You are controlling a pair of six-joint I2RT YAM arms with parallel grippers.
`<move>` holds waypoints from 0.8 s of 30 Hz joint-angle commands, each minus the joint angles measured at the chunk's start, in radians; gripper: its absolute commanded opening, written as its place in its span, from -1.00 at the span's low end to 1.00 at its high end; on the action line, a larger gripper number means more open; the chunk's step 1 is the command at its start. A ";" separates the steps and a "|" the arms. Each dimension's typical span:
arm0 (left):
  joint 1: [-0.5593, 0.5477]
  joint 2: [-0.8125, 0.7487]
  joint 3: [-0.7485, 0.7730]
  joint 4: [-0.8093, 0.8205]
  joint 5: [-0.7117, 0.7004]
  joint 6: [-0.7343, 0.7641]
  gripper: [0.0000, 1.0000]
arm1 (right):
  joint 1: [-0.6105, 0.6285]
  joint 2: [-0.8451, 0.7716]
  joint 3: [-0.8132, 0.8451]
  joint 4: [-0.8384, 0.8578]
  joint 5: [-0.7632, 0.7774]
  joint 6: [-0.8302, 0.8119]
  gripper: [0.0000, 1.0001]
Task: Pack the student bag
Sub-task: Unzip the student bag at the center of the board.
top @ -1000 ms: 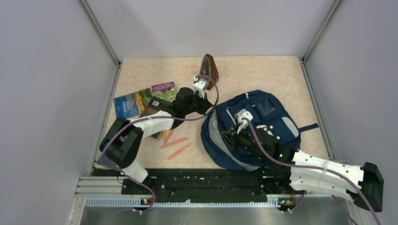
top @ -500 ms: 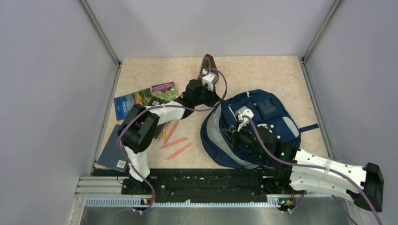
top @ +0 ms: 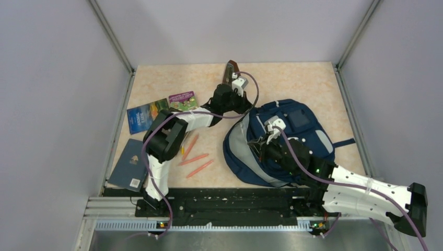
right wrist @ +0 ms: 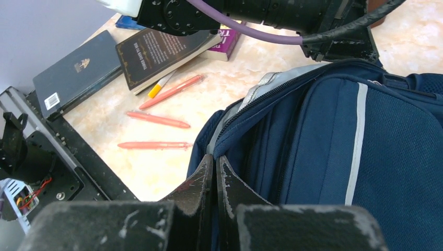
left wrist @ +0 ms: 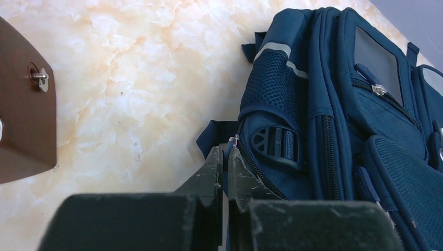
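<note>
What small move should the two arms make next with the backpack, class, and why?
The left pincer and right pincer are both shut at the zipper rim of the student bag, yet its grey-lined opening looks narrow and the books lie outside. So, probably: ease the pincers apart to widen the mouth.

A small enclosure is shown from above. The counter (top: 292,78) is surfaced in a pale peach, marble-like pattern with cream veining. It is closed in on three sides by plain matte walls of a light lilac-grey: a left wall (top: 52,104), a back wall (top: 235,26) and a right wall (top: 402,78). The back corners are marked by slanting grey metal posts (top: 114,39). Along the near edge a black mounting rail (top: 230,201) is fixed, with a ribbed silver strip (top: 209,225) below it and a brushed steel ledge (top: 209,243) beneath that. The space is lit evenly and softly, and only faint shadows are cast.
</note>
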 commanded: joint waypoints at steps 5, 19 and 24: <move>0.031 -0.085 0.046 0.057 -0.089 0.017 -0.29 | 0.015 -0.029 0.109 -0.022 0.186 0.036 -1.00; 0.044 -0.519 -0.270 -0.034 -0.314 0.036 0.91 | -0.298 0.061 0.165 -0.075 0.019 0.057 -1.00; 0.070 -0.702 -0.403 -0.148 -0.438 0.010 0.93 | -0.445 0.119 0.211 -0.032 -0.082 0.040 -1.00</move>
